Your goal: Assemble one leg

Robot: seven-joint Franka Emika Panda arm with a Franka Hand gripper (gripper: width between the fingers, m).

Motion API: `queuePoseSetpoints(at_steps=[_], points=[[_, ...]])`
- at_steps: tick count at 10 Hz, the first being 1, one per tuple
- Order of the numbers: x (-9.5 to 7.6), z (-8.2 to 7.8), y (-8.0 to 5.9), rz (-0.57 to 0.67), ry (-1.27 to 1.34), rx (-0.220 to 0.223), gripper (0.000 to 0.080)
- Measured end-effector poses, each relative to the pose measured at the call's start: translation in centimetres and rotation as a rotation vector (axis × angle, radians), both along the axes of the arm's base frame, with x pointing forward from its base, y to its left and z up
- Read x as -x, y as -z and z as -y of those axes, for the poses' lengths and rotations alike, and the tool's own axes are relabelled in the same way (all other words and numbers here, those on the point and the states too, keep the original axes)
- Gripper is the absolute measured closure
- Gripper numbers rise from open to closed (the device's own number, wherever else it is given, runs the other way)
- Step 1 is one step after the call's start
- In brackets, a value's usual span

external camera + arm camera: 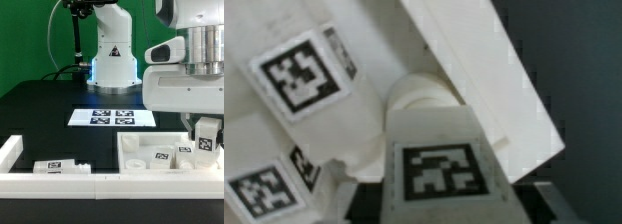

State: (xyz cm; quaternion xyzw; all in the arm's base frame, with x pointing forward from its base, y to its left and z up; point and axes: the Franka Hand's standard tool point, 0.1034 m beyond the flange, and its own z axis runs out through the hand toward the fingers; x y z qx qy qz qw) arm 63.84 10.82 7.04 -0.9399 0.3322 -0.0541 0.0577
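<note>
End effector [205, 136] is clamped on the leg [441, 150], jaws snug on both sides, at the tray part's [128, 148] corner on the exterior view's right. Risk, I reckon: the leg's v. close to that rim. Come down off-line & it catches the wall, twists in the grip, seats crooked.

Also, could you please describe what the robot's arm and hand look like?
The arm is glossy white with rounded shells. Its base carries a dark triangular sticker and a blue glowing ring. Black cables run up beside it. The hand hangs from a white, blocky body with rounded corners.
</note>
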Motion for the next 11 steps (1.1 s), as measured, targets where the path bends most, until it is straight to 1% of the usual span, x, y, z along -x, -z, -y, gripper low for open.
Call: queuePoseSetpoints(at_steps=[2,3,4,6,7,8,9,10,11], points=[[0.19,-0.05,0.25,-0.028,0.287,-0.051,0.0518],[0.22,-0.17,0.35,-0.041,0.419,-0.086,0.0517],[0.22,-0.17,0.36,-0.051,0.507,-0.110,0.0517],[0.22,-0.15,0.36,-0.053,0.532,-0.115,0.0517],[0.23,-0.21,0.36,-0.049,0.486,-0.108,0.0432],[0.36,-0.53,0.35,-0.050,0.404,-0.088,0.0432],[0.29,-0.55,0.16,-0.040,0.245,-0.058,0.0248],[0.15,-0.63,-0.24,-0.042,0.031,-0.015,0.0168],[-0.08,-0.75,-0.56,-0.033,-0.121,0.014,0.0168]])
